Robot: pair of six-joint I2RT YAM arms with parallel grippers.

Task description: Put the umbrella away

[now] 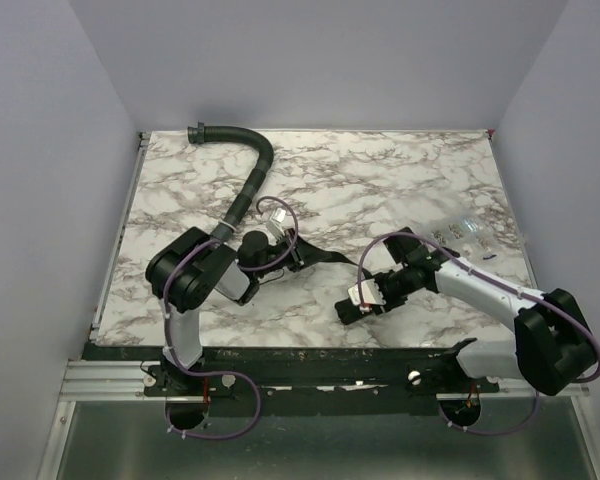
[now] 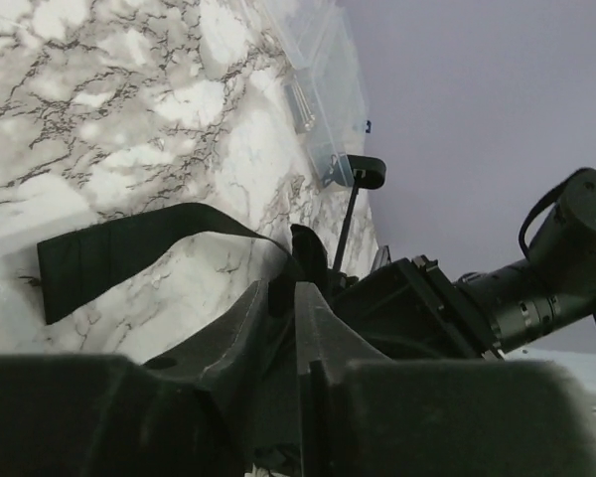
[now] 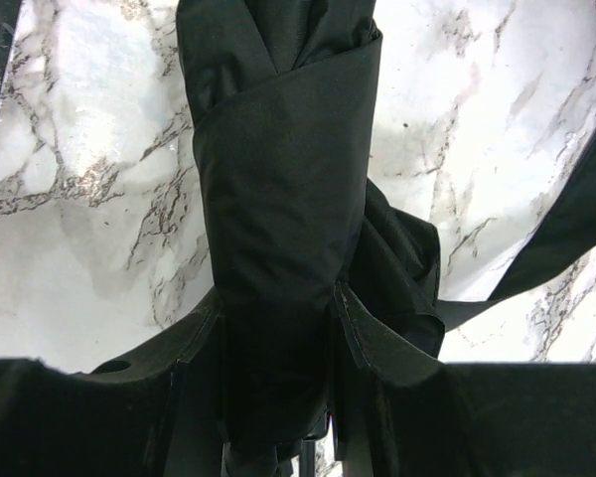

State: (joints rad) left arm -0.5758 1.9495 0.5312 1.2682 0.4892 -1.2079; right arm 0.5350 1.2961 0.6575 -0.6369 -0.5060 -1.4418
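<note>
The right claw (image 3: 278, 298) is clamped on the umbrella (image 3: 278, 189), its two fingers pressing the folded bundle from either side about midway along. The fabric there is wrapped over itself in a broad flap, with looser pleats bulging out to the right of the grip. The bundle lies low over the tabletop (image 3: 89, 199), near its front edge and towards the middle.

From the bundle a flat black strap (image 2: 129, 248) runs out across the marble towards the left claw (image 2: 286, 293). Those jaws stand narrow, with the strap's free end well off to one side of the fingertips. It is neither pinched nor resting between them. Just behind the tips a thin black rod (image 2: 343, 234) rises to a small dark knob (image 2: 366, 171), probably the shaft and handle, though that is not certain.

In my judgement the umbrella is light and mostly soft. The cloth looks smooth and likely slippery, so a hold on fabric alone would slide or unfurl. The stiffness is in the shaft and ribs at the core, and squeezing the middle of the bundle, as the right claw does, catches that core. The handle would be the other firm place to take it. The strap is limp: it can be pulled taut but not pushed, and it needs a pinch near its end. The thin ribs may bend under a hard squeeze.

Farther off, a clear plastic box (image 2: 323, 70) sits by the right edge and a ribbed black hose (image 1: 250, 185) curves across the far left.
</note>
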